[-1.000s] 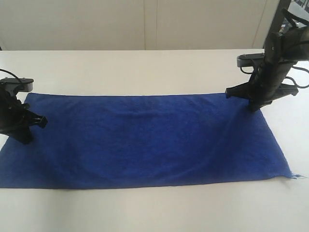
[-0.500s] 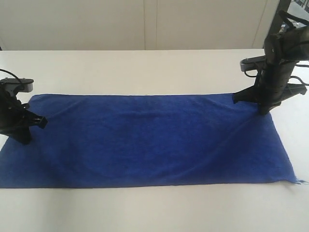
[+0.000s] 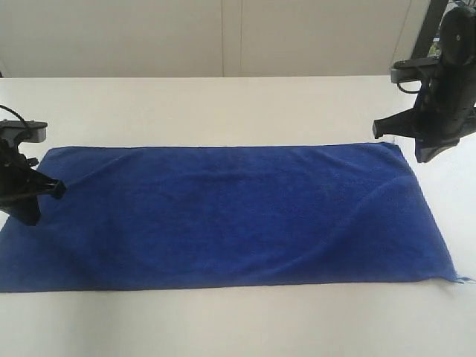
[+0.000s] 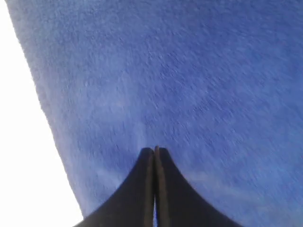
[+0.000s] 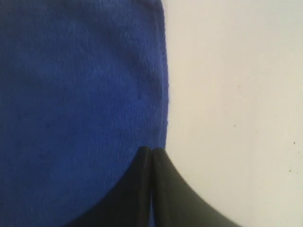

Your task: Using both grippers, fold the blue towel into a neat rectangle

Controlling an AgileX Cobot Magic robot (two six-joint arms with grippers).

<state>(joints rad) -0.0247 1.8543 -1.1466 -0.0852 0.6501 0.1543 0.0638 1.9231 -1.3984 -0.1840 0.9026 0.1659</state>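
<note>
The fuzzy, long rectangular blue towel [image 3: 223,216] lies flat on the smooth white surface [image 3: 223,111], the slim black left pincer [image 4: 155,151] and right pincer [image 5: 151,150] both pressed together at its short ends.

White table [image 3: 223,104], matte, runs across the exterior view from 9 to 3 o'clock and down to the near edge at 6. Its far edge is a straight line toward 12. Behind that, at 12 o'clock, is a pale cream wall [image 3: 111,37], panelled. Two thin vertical seams [image 3: 223,37] sit close together near centre, and one slanted seam [image 3: 401,37] lies toward 1 o'clock. In the right wrist view the tabletop looks off-white with a few tiny dark specks [image 5: 234,126], well apart from each other. In the left wrist view the tabletop is blown out to plain white.
</note>
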